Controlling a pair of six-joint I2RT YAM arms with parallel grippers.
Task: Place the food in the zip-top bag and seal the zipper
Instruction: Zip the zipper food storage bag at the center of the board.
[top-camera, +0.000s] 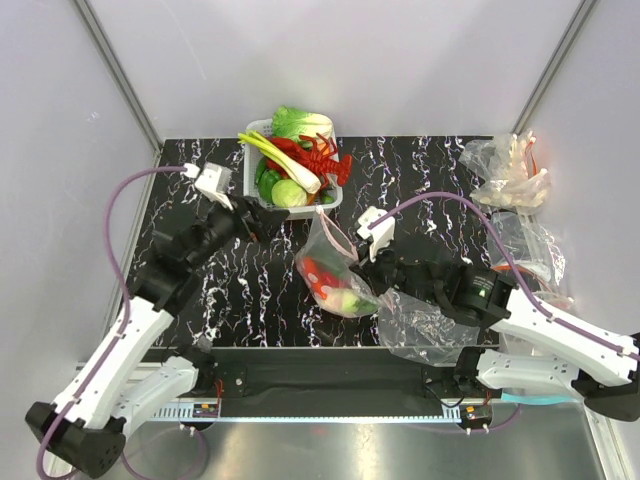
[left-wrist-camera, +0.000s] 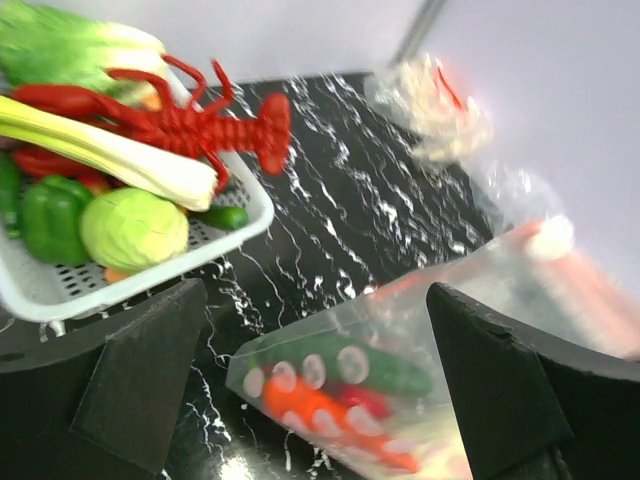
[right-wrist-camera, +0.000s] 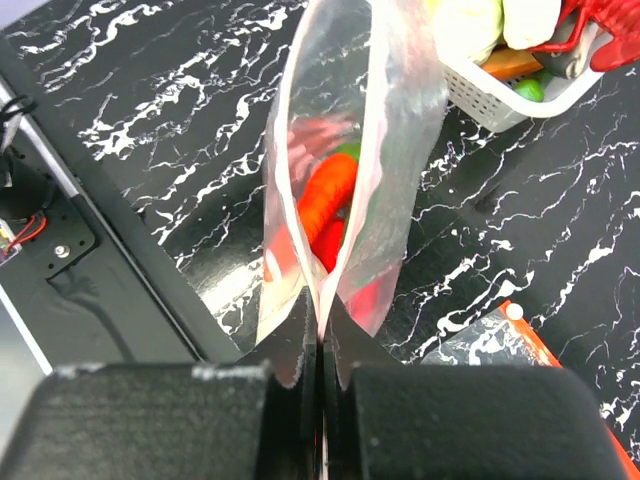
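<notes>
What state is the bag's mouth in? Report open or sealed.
Open: walls of the bag gape apart past the right gripper, food showing between.

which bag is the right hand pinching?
The dotted bag at table centre, red and green food inside, clamped in the right hand; other clear bags lie further right, ungripped.
</notes>
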